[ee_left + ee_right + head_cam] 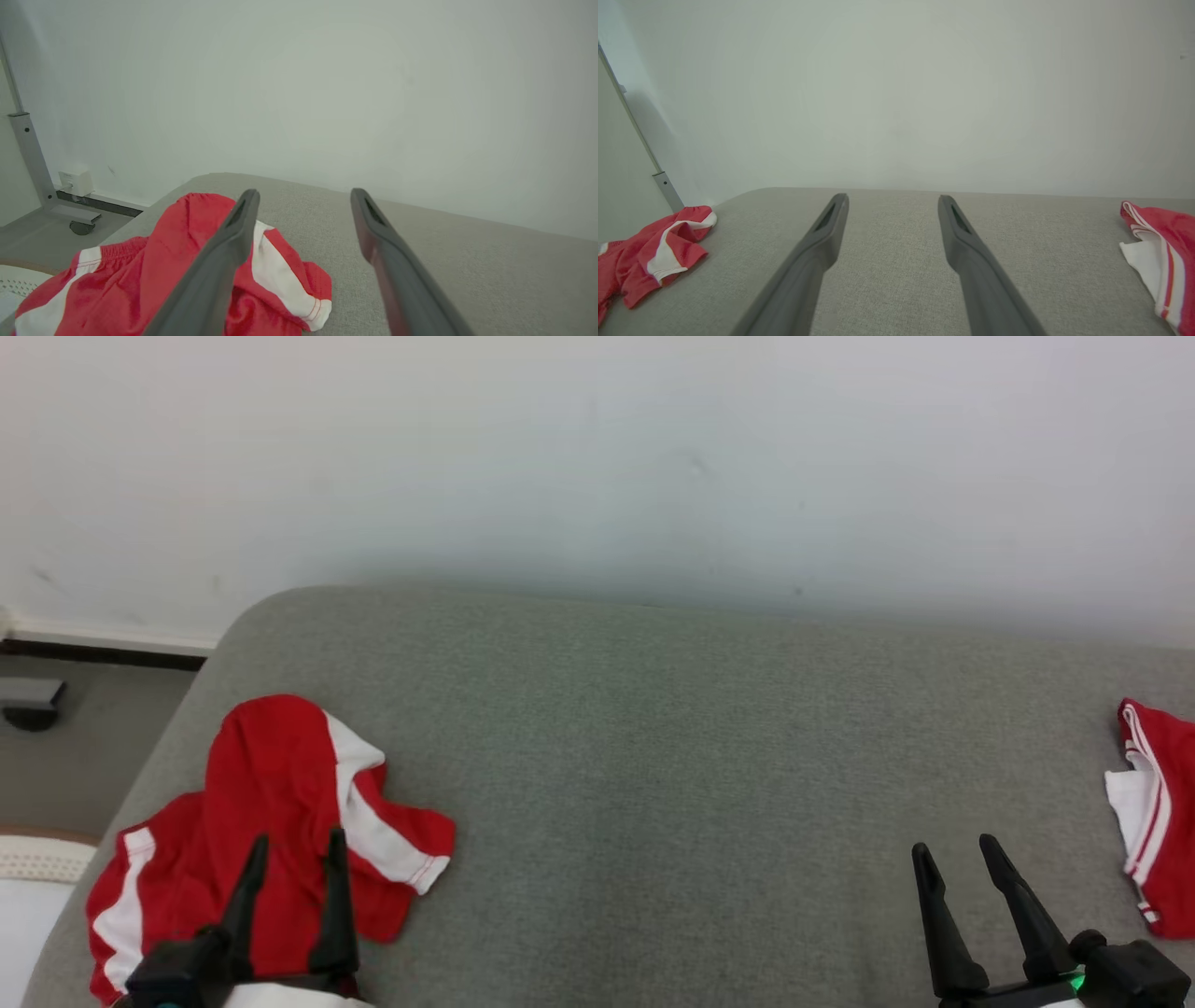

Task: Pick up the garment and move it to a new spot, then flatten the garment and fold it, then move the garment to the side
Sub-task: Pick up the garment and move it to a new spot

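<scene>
A crumpled red garment with white stripes (280, 812) lies at the left end of the grey cushioned surface (653, 756). My left gripper (297, 845) hovers open over its near part, nothing between its fingers. The left wrist view shows the garment (154, 275) below and left of my left gripper (303, 193). The right wrist view has the same garment (654, 252) far left. My right gripper (957, 849) stands open over bare cushion at the lower right; in its own wrist view the right gripper (893, 198) holds nothing.
A second red and white cloth (1158, 812) lies at the right edge of the cushion, also seen as a cloth (1162, 261) in the right wrist view. A white wall (597, 457) runs behind. Floor and a wheeled metal stand (42, 186) lie to the left.
</scene>
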{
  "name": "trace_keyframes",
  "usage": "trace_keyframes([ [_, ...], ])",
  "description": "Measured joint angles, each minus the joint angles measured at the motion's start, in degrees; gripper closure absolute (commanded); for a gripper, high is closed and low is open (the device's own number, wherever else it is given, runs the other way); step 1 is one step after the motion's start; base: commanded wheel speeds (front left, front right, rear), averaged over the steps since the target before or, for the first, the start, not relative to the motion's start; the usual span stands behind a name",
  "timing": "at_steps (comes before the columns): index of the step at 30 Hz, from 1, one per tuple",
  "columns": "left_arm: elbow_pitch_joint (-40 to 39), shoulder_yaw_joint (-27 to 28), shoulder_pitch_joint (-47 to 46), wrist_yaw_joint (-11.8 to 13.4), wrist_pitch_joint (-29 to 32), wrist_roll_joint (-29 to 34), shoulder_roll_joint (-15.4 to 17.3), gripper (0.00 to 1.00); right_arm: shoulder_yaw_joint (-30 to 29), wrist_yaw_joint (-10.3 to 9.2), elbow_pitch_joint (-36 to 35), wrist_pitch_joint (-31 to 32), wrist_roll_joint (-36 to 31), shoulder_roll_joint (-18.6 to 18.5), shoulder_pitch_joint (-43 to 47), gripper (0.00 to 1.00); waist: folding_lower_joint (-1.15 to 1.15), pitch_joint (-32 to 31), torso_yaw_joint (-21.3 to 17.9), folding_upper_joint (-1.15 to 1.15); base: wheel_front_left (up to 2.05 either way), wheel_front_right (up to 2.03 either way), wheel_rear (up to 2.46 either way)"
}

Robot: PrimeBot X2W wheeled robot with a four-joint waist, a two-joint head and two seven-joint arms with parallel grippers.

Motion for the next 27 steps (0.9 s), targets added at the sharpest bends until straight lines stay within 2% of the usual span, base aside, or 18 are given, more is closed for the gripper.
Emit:
trace_keyframes([
  [14, 0.9, 1.3, -0.1, -0.4, 0.0, 0.2, 0.0, 0.00, 1.4, 0.00, 0.7, 0.0, 0.3, 0.6, -0.7, 0.00, 0.00, -0.3, 8.9, 0.00, 0.00, 0.00, 0.00],
  [22, 1.7, 1.0, -0.3, -0.3, 0.0, 0.0, 0.0, 0.00, 2.0, 0.00, 1.0, 0.0, 0.3, 0.6, -0.8, 0.00, 0.00, -0.9, 10.6, 0.00, 0.00, 0.00, 0.00],
  [27, 5.6, 0.4, -2.3, -0.6, 0.1, -0.5, 0.0, 0.00, 2.6, 0.00, 0.8, 0.0, 0.3, 0.4, -0.7, 0.00, 0.00, -0.9, 11.1, 0.00, 0.00, 0.00, 0.00],
])
